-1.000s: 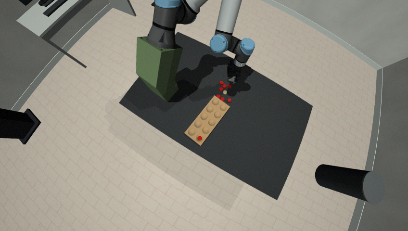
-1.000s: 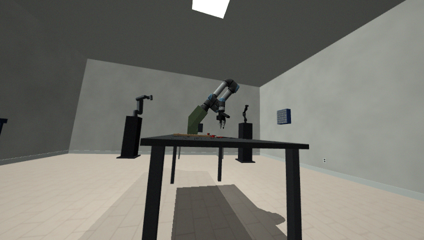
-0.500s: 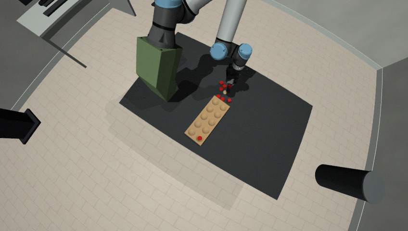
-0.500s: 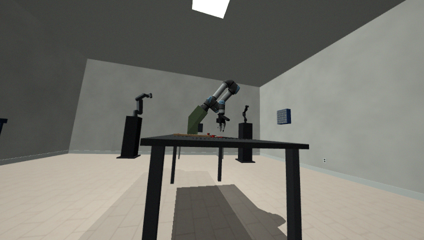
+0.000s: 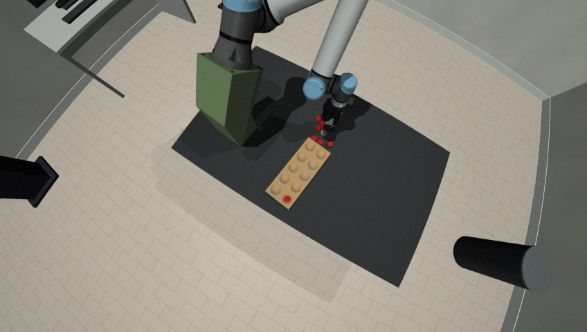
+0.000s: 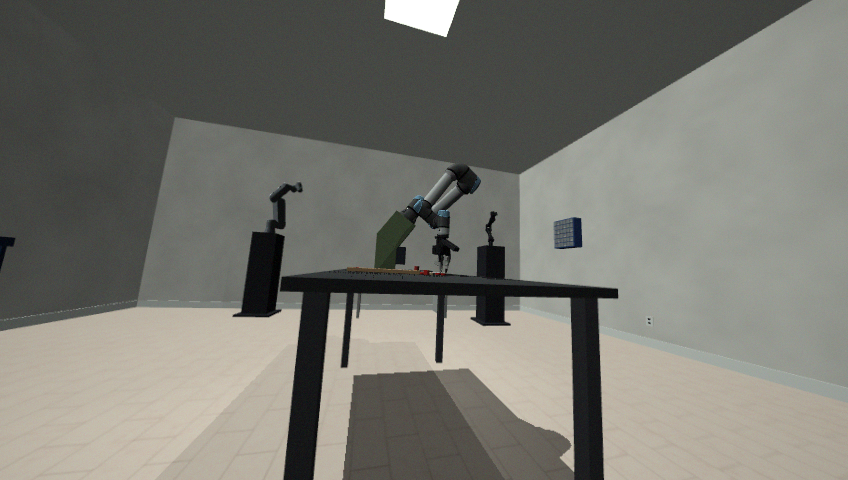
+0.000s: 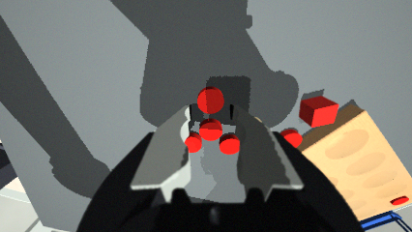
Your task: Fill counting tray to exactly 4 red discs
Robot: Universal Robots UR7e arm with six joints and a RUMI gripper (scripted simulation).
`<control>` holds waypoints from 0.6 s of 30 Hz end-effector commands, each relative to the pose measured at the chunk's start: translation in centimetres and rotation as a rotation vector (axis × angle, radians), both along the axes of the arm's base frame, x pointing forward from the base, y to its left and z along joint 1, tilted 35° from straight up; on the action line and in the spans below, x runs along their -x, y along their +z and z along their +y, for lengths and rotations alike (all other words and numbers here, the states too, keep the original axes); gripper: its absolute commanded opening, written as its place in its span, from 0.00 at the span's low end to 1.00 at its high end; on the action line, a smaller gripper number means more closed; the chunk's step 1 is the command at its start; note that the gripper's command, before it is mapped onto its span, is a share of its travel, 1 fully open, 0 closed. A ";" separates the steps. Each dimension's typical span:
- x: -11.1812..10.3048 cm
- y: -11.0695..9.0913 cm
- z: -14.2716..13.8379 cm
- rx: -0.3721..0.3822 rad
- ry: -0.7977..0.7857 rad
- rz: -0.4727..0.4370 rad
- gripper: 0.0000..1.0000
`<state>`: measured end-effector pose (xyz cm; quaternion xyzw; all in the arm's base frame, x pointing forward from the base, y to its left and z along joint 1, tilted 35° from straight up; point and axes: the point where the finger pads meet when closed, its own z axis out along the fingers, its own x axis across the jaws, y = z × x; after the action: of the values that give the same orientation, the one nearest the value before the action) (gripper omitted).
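The tan counting tray [image 5: 292, 203] [image 7: 323, 163] lies on the black table with one red disc [image 5: 286, 198] [image 7: 399, 200] in its end pocket farthest from the arm; the other pockets are empty. Several loose red discs lie just beyond the tray's other end. My gripper [image 5: 329, 123] [image 6: 442, 270] [image 7: 210, 105] hangs low over that cluster, fingers partly open and empty. In the wrist view one red disc [image 7: 211, 130] lies on the table in line with the gap between the fingertips, with two more discs [image 7: 193, 141] [image 7: 229, 143] just in front of it and another disc [image 7: 211, 100] beyond.
A red cube [image 5: 329, 144] [image 7: 317, 110] and a tan disc [image 5: 323, 132] lie among the red discs near the tray's end. Another red disc [image 7: 291, 137] lies beside the tray corner. The arm's green base [image 5: 226, 98] stands at the table's back left.
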<state>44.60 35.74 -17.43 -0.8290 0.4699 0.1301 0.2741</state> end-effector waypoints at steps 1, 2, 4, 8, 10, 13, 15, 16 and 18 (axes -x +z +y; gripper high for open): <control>-0.1 -0.7 0.5 0.000 -0.002 -0.002 0.28; -0.1 -0.8 0.6 0.000 -0.002 -0.002 0.28; -0.1 -0.8 0.6 0.000 -0.002 -0.002 0.28; -0.1 -0.8 0.6 0.000 -0.002 -0.002 0.28; -0.1 -0.8 0.6 0.000 -0.002 -0.002 0.28; -0.1 -0.8 0.6 0.000 -0.002 -0.002 0.28; -0.1 -0.8 0.6 0.000 -0.002 -0.002 0.28; -0.1 -0.8 0.6 0.000 -0.002 -0.002 0.28; -0.1 -0.8 0.6 0.000 -0.002 -0.002 0.00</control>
<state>44.66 36.31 -18.23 -0.8288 0.4701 0.1296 0.2745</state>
